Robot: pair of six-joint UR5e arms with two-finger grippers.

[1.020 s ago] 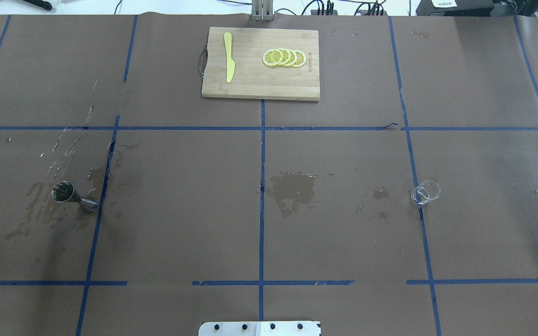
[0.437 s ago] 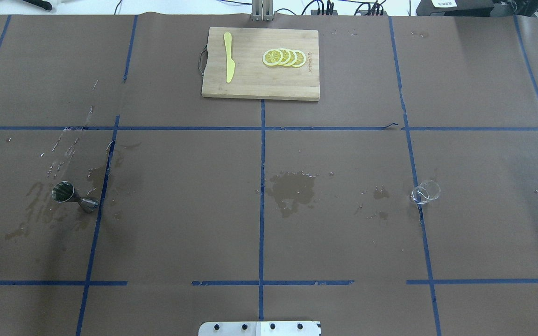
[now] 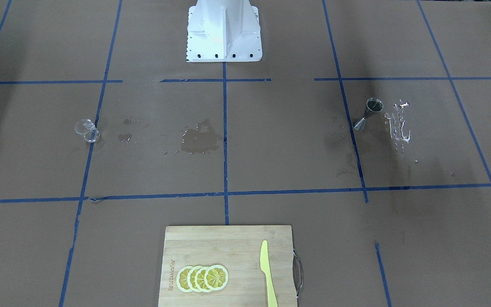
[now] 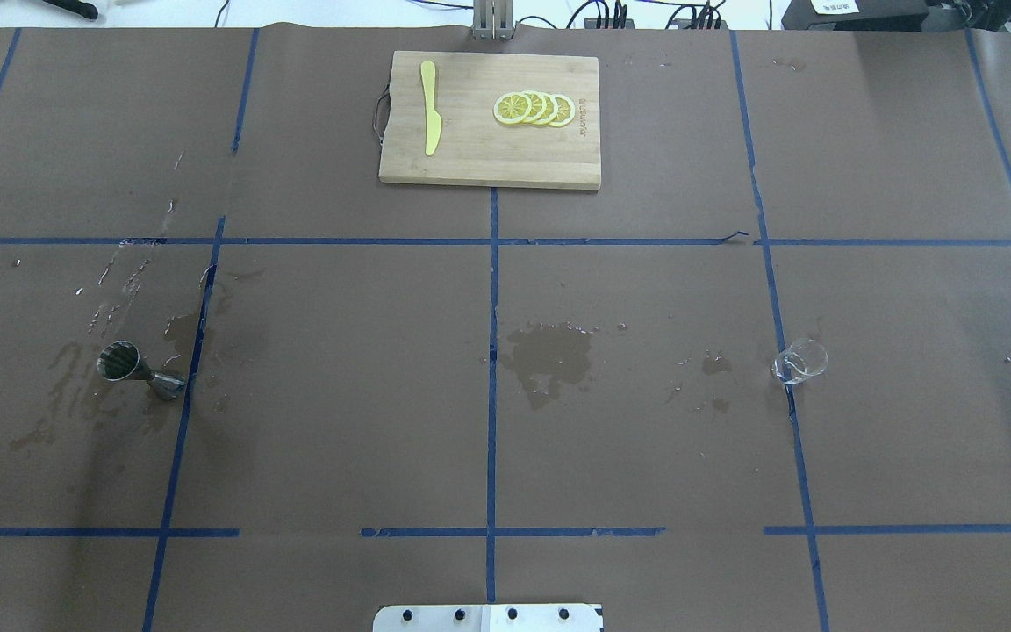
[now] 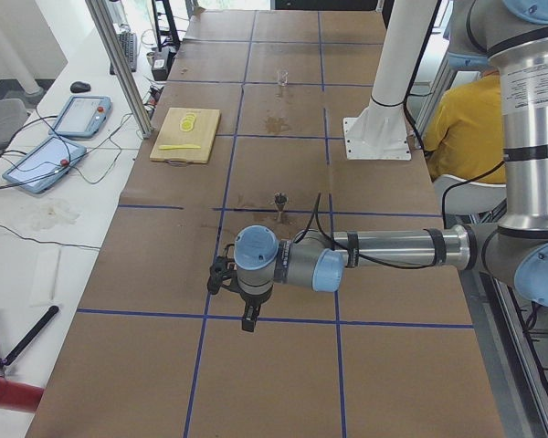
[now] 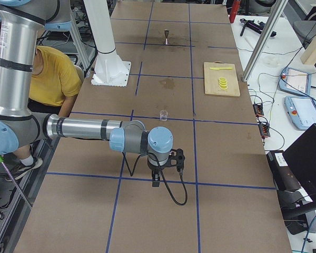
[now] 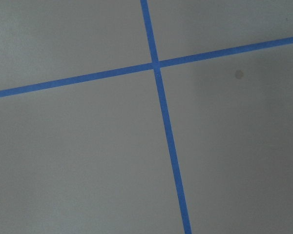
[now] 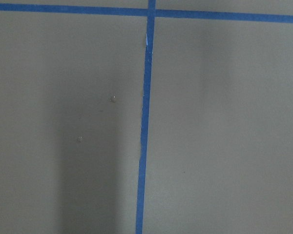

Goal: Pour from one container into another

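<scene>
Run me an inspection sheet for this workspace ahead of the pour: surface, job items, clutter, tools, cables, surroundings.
Surface: brown paper table with a blue tape grid; wet patch mid-table, more wet marks around the jigger.
Job's things: glass cup upright on the robot's right; jigger upright on its left; far apart, neither held.
Clutter: cutting board with yellow knife and lemon slices.
Tools: left tool and right tool point down over bare paper; both are open.
Cables: black cable loops from the right wrist; others at the far edge.
Surroundings: seated person, tablets, laptop.
</scene>
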